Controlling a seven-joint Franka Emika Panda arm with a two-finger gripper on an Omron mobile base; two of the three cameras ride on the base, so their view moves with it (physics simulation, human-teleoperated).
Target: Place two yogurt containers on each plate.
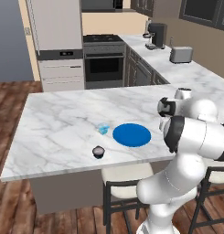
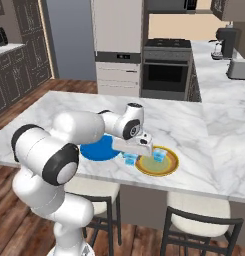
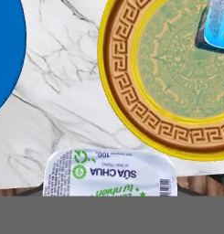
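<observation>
My gripper (image 2: 130, 155) hangs over the island's front edge, between the two plates, shut on a pale blue yogurt container (image 2: 129, 160). Its white printed lid (image 3: 109, 176) sits close at the bottom of the hand view. The yellow-rimmed plate (image 2: 166, 170) (image 3: 131, 105) lies just right of the gripper, and a pale blue yogurt container (image 2: 159, 156) (image 3: 217, 23) stands on its green centre. The solid blue plate (image 1: 131, 135) (image 2: 94, 151) (image 3: 6, 45) lies bare. Left of it on the marble stand another pale blue container (image 1: 103, 129) and a squat dark one (image 1: 98, 151).
The marble island's front edge (image 2: 144, 184) runs right under the gripper, with cushioned stools (image 2: 199, 212) tucked below it. My arm's bulky links (image 1: 195, 132) hide the island's right part in the left base view. A toaster (image 1: 181, 55) and a coffee machine (image 1: 155, 35) sit on the back counter.
</observation>
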